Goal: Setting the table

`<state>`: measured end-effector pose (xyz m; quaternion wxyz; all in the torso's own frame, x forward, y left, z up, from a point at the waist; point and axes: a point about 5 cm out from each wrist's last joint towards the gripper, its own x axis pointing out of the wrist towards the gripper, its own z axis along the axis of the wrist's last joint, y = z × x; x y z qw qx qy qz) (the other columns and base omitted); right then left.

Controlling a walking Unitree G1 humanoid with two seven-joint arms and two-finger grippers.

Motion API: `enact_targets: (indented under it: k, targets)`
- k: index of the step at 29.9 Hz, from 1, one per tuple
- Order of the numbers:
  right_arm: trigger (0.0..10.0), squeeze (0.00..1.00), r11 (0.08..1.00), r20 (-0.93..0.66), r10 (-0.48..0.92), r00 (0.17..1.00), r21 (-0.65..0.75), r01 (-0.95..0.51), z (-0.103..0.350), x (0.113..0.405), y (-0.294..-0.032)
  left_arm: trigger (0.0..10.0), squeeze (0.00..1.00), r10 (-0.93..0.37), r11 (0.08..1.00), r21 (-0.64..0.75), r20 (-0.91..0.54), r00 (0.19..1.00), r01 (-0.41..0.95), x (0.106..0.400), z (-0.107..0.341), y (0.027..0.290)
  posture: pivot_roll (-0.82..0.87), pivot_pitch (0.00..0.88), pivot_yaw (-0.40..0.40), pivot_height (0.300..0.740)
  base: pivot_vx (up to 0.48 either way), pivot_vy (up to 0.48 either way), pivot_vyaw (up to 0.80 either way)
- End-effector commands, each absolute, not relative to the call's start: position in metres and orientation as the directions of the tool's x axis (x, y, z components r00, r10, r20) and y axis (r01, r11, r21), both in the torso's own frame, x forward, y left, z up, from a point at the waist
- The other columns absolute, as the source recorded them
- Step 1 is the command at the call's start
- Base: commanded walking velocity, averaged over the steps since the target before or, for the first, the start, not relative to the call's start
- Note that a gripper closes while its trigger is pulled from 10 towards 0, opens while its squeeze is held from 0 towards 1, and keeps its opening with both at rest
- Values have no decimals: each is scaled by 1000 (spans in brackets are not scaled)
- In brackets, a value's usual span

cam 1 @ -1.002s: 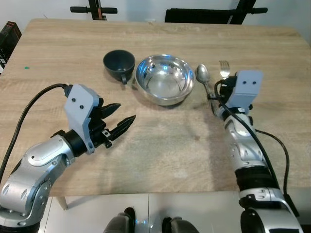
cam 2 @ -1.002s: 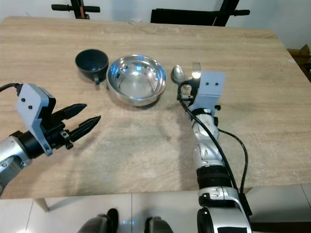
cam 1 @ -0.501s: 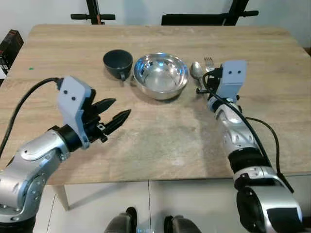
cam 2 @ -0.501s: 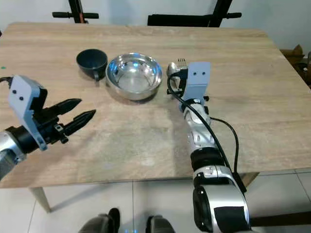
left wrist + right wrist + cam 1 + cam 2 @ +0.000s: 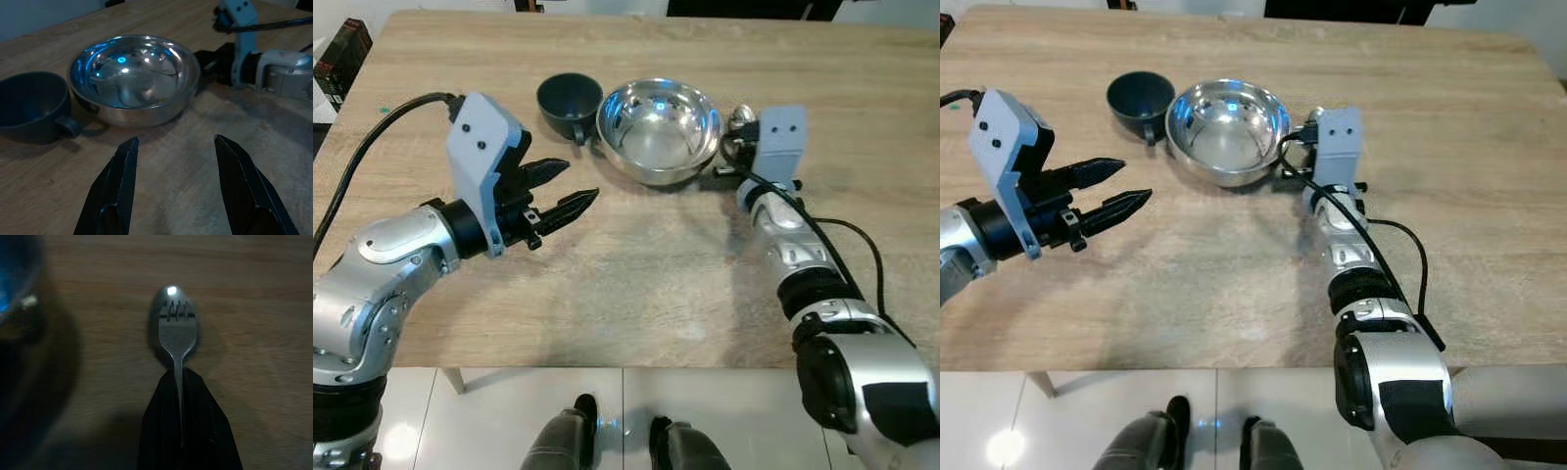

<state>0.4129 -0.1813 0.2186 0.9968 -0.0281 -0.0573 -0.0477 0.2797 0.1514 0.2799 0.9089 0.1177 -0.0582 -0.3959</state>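
A shiny steel bowl (image 5: 658,132) stands at the far middle of the wooden table (image 5: 656,284), with a dark cup (image 5: 570,101) just to its left. My right gripper (image 5: 178,377) is low over the table right beside the bowl's right rim and is shut on a fork (image 5: 177,333) by its handle. The fork's tines lie over the bowl of a spoon (image 5: 155,335) on the table. My left gripper (image 5: 563,193) hovers open in front of the cup and bowl, its fingers (image 5: 122,186) holding nothing.
The right arm's grey wrist housing (image 5: 781,142) hides most of the cutlery from the head views. A black cable (image 5: 372,166) loops off the left arm. The table's near edge (image 5: 626,364) runs above white floor tiles. A dark box (image 5: 342,49) sits off the table's far left corner.
The camera has shifted. My right gripper, shut on the fork, has moved left, closer to the bowl's rim. The left gripper stays open in about the same place.
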Motion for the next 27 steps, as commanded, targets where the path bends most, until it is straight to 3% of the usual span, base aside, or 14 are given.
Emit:
enact_targets:
  k: [1, 11, 18, 27]
  targets:
    - [10000, 0, 992, 127, -122, 984, -26, 126, 221, 413, -187, 10000, 0, -738, 652, 238, -23, 675, 720, 279, 274, 155, 99, 268, 102, 740, 0, 0, 0]
    - [10000, 0, 998, 128, -65, 990, -11, 67, 219, 415, -172, 10000, 0, -732, 654, 232, -46, 680, 720, 278, 268, 155, 100, 268, 94, 740, 0, 0, 0]
    - [10000, 0, 993, 120, -110, 987, -18, 113, 223, 416, -180, 10000, 0, -724, 665, 222, -42, 688, 713, 273, 266, 156, 107, 267, 79, 740, 0, 0, 0]
    - [10000, 0, 1000, 146, -24, 989, -14, 27, 226, 417, -162, 10000, 0, -722, 668, 216, -43, 691, 712, 272, 261, 153, 93, 251, 71, 740, 0, 0, 0]
